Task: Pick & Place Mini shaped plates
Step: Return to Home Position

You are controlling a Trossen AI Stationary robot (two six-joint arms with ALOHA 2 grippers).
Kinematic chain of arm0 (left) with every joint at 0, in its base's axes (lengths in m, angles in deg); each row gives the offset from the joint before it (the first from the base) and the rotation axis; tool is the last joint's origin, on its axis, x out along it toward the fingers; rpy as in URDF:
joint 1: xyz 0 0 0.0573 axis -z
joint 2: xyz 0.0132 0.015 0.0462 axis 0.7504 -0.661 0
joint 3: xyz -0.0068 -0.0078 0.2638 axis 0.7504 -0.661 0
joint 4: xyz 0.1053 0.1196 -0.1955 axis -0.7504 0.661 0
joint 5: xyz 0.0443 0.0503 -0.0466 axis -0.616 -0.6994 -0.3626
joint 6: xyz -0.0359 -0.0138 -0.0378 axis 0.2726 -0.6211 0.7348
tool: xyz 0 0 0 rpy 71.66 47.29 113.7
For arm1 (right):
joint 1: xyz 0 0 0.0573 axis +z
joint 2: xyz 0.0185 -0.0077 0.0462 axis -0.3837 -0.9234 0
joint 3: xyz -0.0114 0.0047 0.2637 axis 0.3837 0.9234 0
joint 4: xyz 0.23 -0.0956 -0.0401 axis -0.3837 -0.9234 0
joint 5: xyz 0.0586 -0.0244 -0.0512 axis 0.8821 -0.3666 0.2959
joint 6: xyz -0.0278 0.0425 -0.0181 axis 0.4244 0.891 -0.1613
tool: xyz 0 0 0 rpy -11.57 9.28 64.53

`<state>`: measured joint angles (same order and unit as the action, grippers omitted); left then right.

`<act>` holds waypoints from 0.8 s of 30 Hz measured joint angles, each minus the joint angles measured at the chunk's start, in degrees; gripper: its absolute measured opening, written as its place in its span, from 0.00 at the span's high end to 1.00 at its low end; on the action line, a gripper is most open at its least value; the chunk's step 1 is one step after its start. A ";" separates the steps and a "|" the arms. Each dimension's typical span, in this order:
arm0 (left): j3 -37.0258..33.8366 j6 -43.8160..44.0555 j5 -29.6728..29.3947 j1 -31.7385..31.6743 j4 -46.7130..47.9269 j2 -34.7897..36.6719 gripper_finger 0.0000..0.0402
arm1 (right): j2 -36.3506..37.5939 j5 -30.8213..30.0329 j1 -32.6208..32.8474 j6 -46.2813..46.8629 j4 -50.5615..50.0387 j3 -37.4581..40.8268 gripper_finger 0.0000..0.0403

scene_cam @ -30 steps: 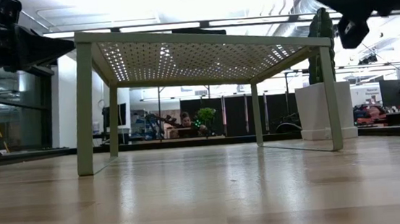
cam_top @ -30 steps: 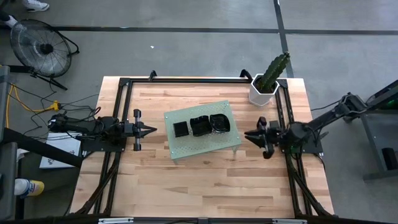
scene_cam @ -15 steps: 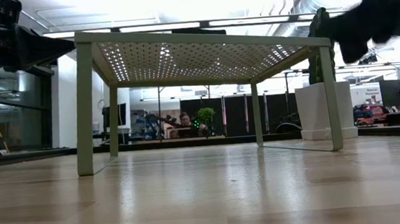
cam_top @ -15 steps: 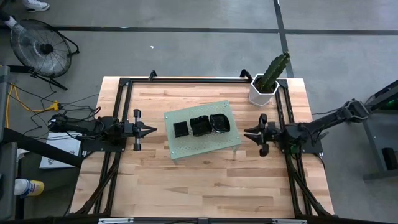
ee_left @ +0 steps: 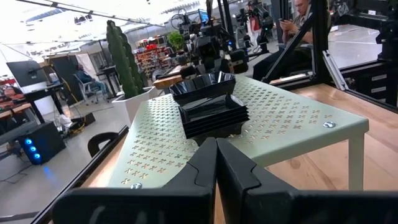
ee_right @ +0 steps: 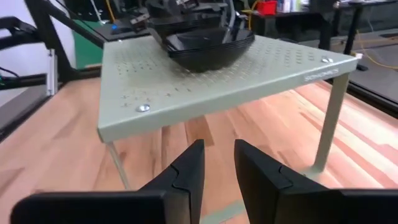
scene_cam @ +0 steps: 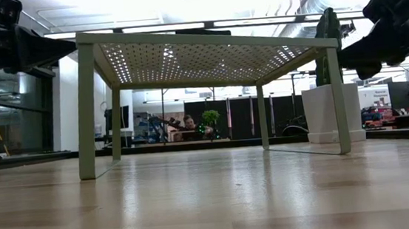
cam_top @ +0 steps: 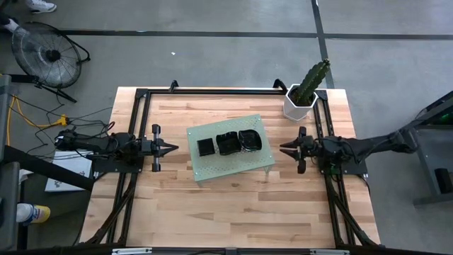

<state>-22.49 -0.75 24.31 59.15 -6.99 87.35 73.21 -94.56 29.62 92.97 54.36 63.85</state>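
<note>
Three stacks of black mini shaped plates [cam_top: 227, 143] are sitting in a row atop the green perforated shelf [cam_top: 212, 166] at the middle of the wooden surface [cam_top: 233, 212], with the left arm [cam_top: 120, 145] hovering off the shelf's left end, its jaws pressed shut and empty. The right arm [cam_top: 340, 150] is hovering off the opposite end, its jaws slightly parted around nothing. The glossy dishes are looking light, stiff, slippery and likely to chip, so any lift is probably calling for a pinch across the top dish's raised rim.
</note>
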 joint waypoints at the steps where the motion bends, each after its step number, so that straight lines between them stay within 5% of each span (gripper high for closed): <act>1: 0.00 0.00 0.00 0.00 0.00 0.00 1.00 | 0.75 0.58 -0.40 -0.16 -0.82 -0.02 0.79; 9: 0.00 0.00 0.00 -0.02 0.00 0.00 1.00 | 2.18 5.72 -2.21 -2.16 -2.05 -0.07 0.79; 24: -0.01 0.00 0.02 -0.02 0.01 0.00 1.00 | 2.14 5.72 -2.19 -2.84 -1.40 -0.02 0.79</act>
<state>-22.50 -0.75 24.33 59.13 -6.98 87.35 75.35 -88.83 27.43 90.13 52.96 63.83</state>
